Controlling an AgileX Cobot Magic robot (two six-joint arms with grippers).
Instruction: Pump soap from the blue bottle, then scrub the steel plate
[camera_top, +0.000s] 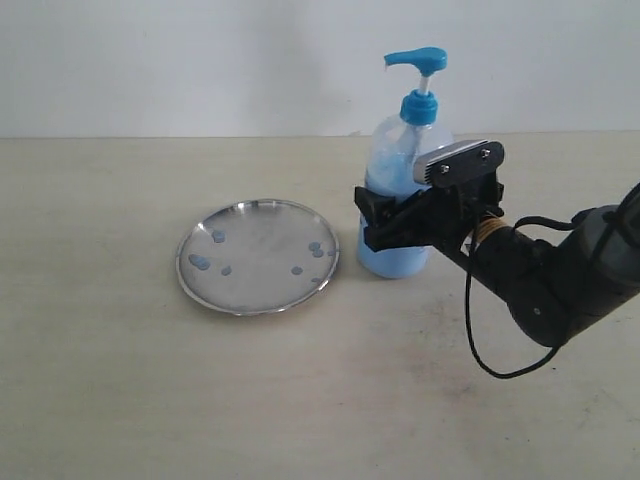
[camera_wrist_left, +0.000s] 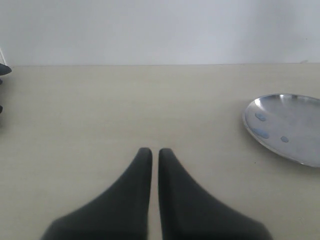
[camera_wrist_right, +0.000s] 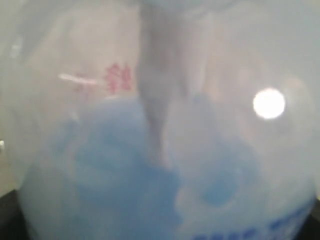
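Soap (camera_top: 199, 262) drops sat on steel plate (camera_top: 258, 256), scrub not begun; R gripper (camera_top: 396, 222) jaws grasped blue bottle (camera_top: 396, 150), L gripper (camera_wrist_left: 150, 152) jaws clenched, empty.

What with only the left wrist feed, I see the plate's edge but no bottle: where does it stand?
Observer: The blue bottle stands upright just right of the steel plate in the exterior view, with a small gap between them.
Operator: Is the right arm on it?
Observer: The right gripper has its fingers either side of the bottle's body; whether they press it, I cannot tell.
Operator: And the pump?
Observer: The pump head is raised, with nothing touching it.
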